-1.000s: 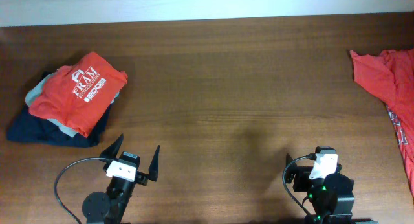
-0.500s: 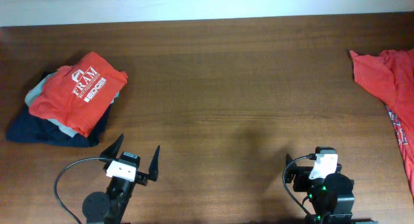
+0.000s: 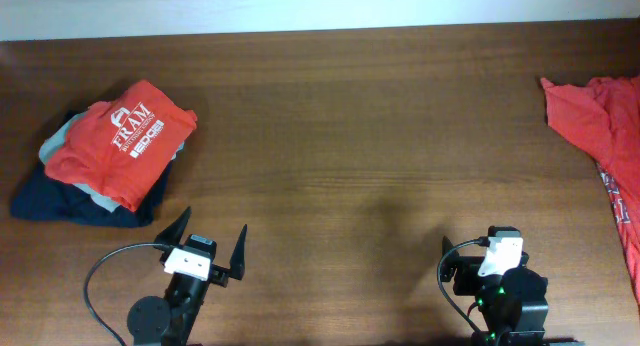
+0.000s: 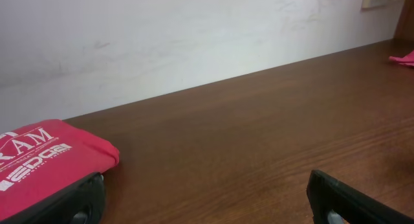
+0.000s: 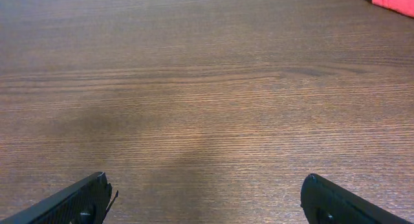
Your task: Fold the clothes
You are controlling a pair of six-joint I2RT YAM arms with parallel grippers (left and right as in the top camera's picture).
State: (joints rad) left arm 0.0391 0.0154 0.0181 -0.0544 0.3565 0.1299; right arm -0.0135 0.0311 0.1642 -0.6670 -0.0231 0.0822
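The orange-red T-shirt (image 3: 600, 126) lies crumpled at the table's far right edge, partly cut off by the frame; part of its print shows at the edge. A corner of it shows in the right wrist view (image 5: 394, 0) and a sliver in the left wrist view (image 4: 404, 57). My left gripper (image 3: 210, 241) is open and empty at the front left, over bare wood (image 4: 207, 201). My right gripper (image 3: 490, 248) is open and empty at the front right (image 5: 207, 198), well short of the T-shirt.
A folded stack stands at the left: a red shirt with white "FRAM" print (image 3: 120, 141) on top of grey (image 3: 58, 141) and navy (image 3: 50, 201) garments. The red one shows in the left wrist view (image 4: 45, 156). A white wall (image 4: 194, 36) runs behind the table.
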